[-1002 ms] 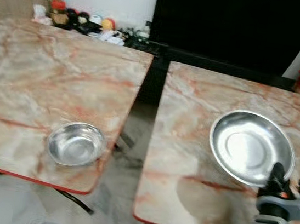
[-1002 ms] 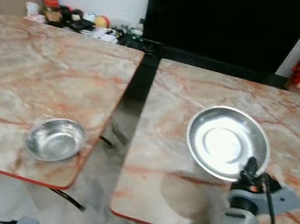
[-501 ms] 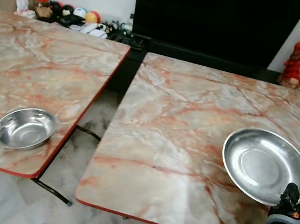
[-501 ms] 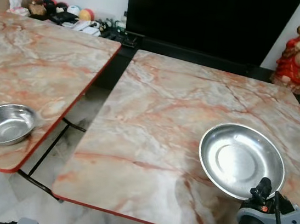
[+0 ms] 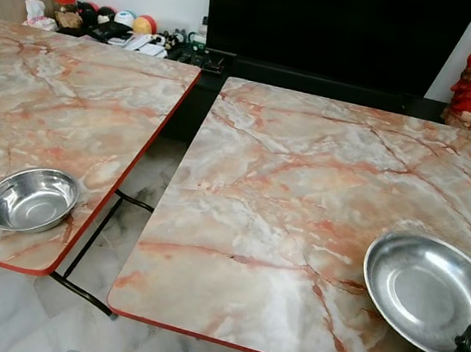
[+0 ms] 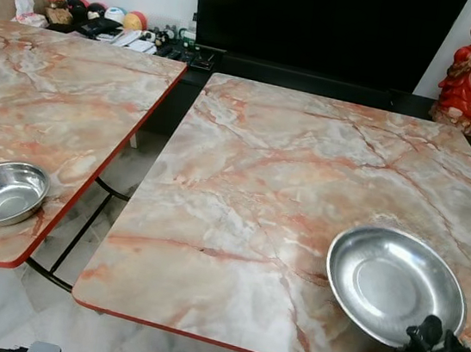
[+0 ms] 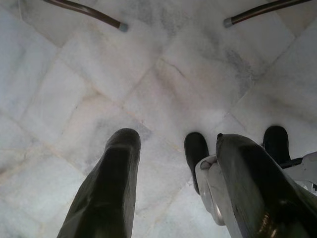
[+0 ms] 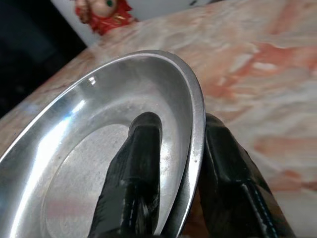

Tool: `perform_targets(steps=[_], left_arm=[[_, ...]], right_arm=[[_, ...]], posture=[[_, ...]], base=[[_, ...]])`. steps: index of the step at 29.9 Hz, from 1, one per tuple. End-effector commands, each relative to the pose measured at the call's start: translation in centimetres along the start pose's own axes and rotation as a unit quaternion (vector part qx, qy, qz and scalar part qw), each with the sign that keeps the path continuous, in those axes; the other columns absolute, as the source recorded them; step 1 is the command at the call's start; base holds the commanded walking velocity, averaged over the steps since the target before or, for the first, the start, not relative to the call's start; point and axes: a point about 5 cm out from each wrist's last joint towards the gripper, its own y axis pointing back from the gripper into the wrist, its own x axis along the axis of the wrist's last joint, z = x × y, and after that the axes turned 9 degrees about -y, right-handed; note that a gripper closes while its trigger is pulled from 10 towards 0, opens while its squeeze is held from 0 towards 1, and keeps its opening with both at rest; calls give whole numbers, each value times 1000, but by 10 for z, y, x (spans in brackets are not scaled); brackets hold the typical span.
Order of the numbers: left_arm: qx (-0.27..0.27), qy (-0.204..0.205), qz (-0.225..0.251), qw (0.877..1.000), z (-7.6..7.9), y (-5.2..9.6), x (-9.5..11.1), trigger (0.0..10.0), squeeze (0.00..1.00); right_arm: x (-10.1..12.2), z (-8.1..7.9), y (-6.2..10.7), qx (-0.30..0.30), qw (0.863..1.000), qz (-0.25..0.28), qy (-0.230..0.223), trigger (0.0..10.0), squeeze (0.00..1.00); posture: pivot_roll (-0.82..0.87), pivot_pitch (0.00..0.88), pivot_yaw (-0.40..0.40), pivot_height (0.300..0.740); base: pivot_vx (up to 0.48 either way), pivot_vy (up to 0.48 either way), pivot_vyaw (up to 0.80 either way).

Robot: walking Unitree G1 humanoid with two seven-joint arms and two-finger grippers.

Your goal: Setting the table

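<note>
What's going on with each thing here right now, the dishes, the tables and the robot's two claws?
Steel plate: pinched at its near rim, over the right table.
Right gripper: shut on the plate's rim, one finger inside, one outside.
Steel bowl: upright, empty, on the left table.
Left gripper: open, pointing at the floor.
Right table: bare beyond the plate.
Left table: carries the bowl.
</note>
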Motion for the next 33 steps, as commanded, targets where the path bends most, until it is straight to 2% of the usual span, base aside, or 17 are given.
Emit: perform_targets(steps=[1,3,8,10,13,17,21,23,25,29,33], left_arm=[[-1,-4,-12,1000,0,1,-6,10000,0],[-2,-6,-14,1000,1,1,-7,10000,0],[0,-7,-13,1000,0,2,-7,10000,0],[1,-6,-12,1000,-1,2,-7,10000,0],[-1,-9,-13,1000,-1,2,-8,10000,0],[-3,-10,-13,1000,0,2,-8,10000,0],[-3,-9,-11,1000,0,2,-7,10000,0],[-3,-9,-10,1000,0,2,-7,10000,0],[-3,-9,-10,1000,-1,2,-6,10000,0],[-2,-8,-10,1000,-1,2,-6,10000,0],[-2,-8,-12,1000,-1,2,-7,10000,0]], right_arm=[[0,5,3,-12,1000,-5,2,10000,0],[2,10,-3,10,999,-23,43,10000,0],[11,17,-10,49,995,-45,68,10000,0],[23,21,-14,72,993,-42,84,10000,0],[35,26,-17,93,991,-45,82,10000,0],[37,29,-18,126,986,-74,79,10000,0],[36,34,-16,125,984,-94,91,10000,0],[36,36,-16,121,985,-97,81,10000,0],[32,45,-13,105,987,-107,55,10000,0],[26,50,-9,96,988,-117,33,10000,0],[16,57,-7,81,987,-131,43,10000,0]], posture=[[-55,70,-63,740],[-59,67,-64,740],[-61,59,-65,740],[-66,57,-64,740],[-69,54,-63,740],[-69,54,-63,740],[-71,59,-63,740],[-73,62,-63,740],[-71,73,-63,740],[-64,79,-62,740],[-63,83,-60,740]], base=[[0,0,0],[0,0,0],[0,0,0],[0,0,0],[0,0,0],[0,0,0],[0,0,0],[0,0,0],[0,0,0],[0,0,0],[0,0,0]])
